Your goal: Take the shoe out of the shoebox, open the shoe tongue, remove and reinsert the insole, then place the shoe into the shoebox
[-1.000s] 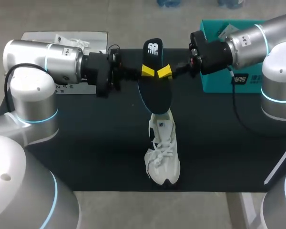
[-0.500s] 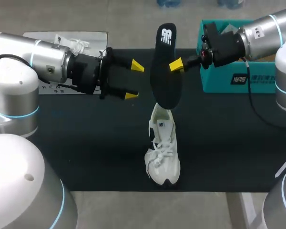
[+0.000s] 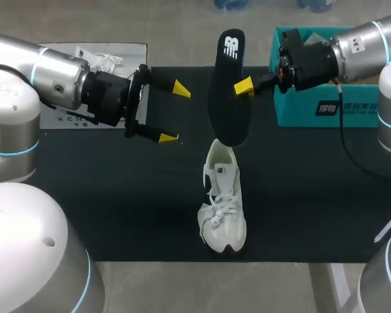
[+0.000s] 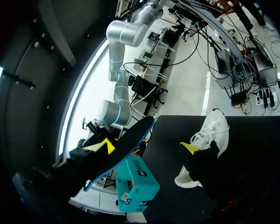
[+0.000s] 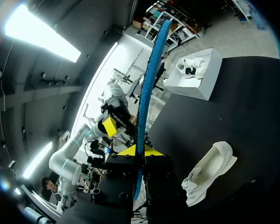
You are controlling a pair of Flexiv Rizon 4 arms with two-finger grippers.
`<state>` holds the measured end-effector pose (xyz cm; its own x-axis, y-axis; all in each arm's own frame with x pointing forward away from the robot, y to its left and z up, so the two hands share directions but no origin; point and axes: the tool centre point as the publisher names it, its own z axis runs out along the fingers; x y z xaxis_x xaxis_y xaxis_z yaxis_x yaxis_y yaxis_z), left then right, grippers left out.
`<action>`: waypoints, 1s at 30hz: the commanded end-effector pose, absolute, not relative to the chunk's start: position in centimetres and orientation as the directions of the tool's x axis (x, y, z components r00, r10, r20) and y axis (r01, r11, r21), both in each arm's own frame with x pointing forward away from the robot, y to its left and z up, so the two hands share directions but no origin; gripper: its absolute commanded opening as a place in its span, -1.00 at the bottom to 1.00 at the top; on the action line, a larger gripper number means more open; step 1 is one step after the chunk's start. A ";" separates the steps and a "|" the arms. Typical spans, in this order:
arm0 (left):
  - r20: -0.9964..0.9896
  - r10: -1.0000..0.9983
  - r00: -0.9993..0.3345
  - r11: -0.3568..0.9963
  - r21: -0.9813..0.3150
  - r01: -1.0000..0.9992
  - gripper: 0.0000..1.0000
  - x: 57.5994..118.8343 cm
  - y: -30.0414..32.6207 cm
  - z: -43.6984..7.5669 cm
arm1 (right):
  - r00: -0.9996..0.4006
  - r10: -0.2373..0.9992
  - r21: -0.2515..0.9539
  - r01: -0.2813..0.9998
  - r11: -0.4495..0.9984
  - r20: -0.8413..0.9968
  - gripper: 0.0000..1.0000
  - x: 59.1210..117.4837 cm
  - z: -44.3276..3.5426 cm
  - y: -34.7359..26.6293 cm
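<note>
The black insole [image 3: 229, 91] hangs above the table's back middle, its lower end just over the heel of the white shoe [image 3: 223, 199]. My right gripper [image 3: 243, 86] is shut on the insole's right edge. In the right wrist view the insole [image 5: 153, 60] stands edge-on between the yellow tips of that gripper [image 5: 137, 150]. My left gripper [image 3: 174, 113] is open to the left of the insole, touching nothing. From the left wrist, the open gripper [image 4: 148, 147] faces the insole [image 4: 130, 142] and the shoe [image 4: 209, 135]. The teal shoebox [image 3: 313, 107] sits at the back right.
A white box [image 3: 85, 55] holding another white shoe lies at the back left, partly behind my left arm. The black mat [image 3: 117, 208] covers the table, with bare room on both sides of the shoe.
My left gripper let go of the insole, opened wide and drew back to the left. The right gripper carried the insole a little up and away, still shut on it.
</note>
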<state>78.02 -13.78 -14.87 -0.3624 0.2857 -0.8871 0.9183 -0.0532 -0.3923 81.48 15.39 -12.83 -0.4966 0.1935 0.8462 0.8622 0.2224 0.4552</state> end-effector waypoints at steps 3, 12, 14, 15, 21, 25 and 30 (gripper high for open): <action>-0.887 0.287 -0.362 -0.052 -0.392 0.919 1.00 77.9 -13.7 -14.9 | -0.496 0.194 0.455 0.862 0.221 0.846 -1.00 81.4 -12.9 15.5; -0.887 0.287 -0.362 -0.052 -0.392 0.919 1.00 77.9 -13.7 -14.9 | -0.496 0.194 0.455 0.862 0.221 0.846 -1.00 81.4 -12.9 15.5; -0.887 0.287 -0.362 -0.052 -0.392 0.919 1.00 77.9 -13.7 -14.9 | -0.496 0.194 0.455 0.862 0.221 0.846 -1.00 81.4 -12.9 15.5; -0.887 0.287 -0.362 -0.052 -0.392 0.919 1.00 77.9 -13.7 -14.9 | -0.496 0.194 0.455 0.862 0.221 0.846 -1.00 81.4 -12.9 15.5; -0.773 0.370 -0.516 0.069 -0.530 0.845 1.00 79.0 -12.3 -15.0 | -0.496 0.194 0.455 0.862 0.221 0.846 -1.00 81.4 -12.9 15.5; -0.605 0.400 -0.688 0.288 -0.630 0.722 1.00 79.4 -10.7 -16.1 | -0.496 0.194 0.455 0.862 0.221 0.846 -1.00 81.4 -12.9 15.5; -0.439 0.378 -0.815 0.574 -0.580 0.578 1.00 78.6 -9.0 -18.3 | -0.496 0.194 0.455 0.862 0.221 0.846 -1.00 81.4 -12.9 15.5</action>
